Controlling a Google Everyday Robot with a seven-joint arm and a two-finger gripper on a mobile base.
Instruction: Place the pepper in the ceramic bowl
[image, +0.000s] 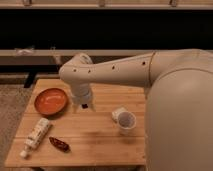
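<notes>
The small dark red pepper (59, 144) lies on the wooden table (95, 132) near the front left. The orange-red ceramic bowl (51, 101) sits at the table's left, behind the pepper. My gripper (85, 105) hangs from the white arm over the table's middle, just right of the bowl and well above and behind the pepper. Its pale fingers show, part open, below the wrist.
A white labelled bottle (36, 136) lies on its side at the front left, next to the pepper. A clear plastic cup stands upright on the table's right part. My large white arm fills the right of the view. Dark shelving stands behind the table.
</notes>
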